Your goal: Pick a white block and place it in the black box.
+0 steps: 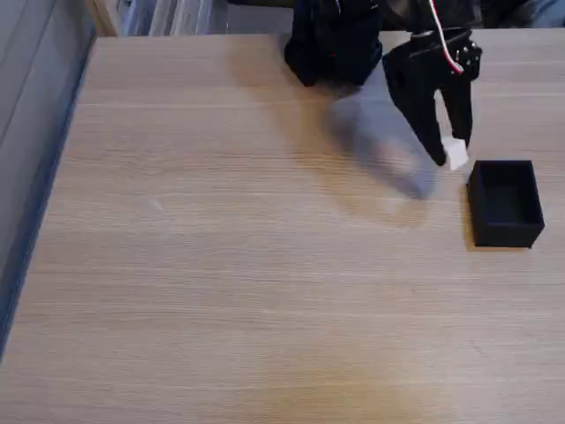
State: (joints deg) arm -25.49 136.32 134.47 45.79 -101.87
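Note:
In the fixed view a tiny white block (456, 155) is pinched between the tips of my black gripper (452, 155), which is shut on it and hangs above the wooden table (221, 265). The black box (506, 202), open-topped and empty as far as I can see, stands on the table just right of and below the block. The block is just beyond the box's upper left corner, not over its opening. The arm's dark base (334, 40) sits at the table's far edge.
A grey shadow of the arm falls on the table left of the gripper. The table's left edge runs beside a grey-blue surface (31, 132). A red and white cable (446, 40) runs along the gripper.

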